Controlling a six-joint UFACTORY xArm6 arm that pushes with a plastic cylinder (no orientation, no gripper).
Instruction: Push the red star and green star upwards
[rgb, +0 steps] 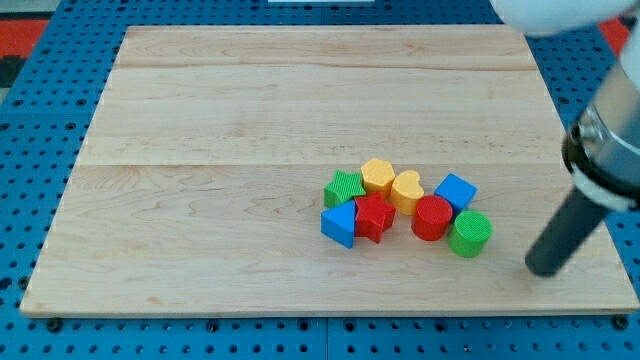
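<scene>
Resting on the bench (200, 110), my tip (543, 268) stands alone; this arm carries no gripper, so nothing opens or closes. The red star (374, 216) and green star (345, 187) lie well to my tip's left, touching, packed among other blocks. The green cylinder (469, 233) is nearest to my tip. To push upwards, my tip should probably first go below the stars.

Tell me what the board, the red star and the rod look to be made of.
Board: pale wood, likely unvarnished or matte, with visible grain and plank seams.
Red star: probably painted wood or plastic; even colour with fine ridges on top, so it is hard to tell.
Rod, ending at my tip right of the blocks: dark, matte, maybe rubber or plastic.
</scene>
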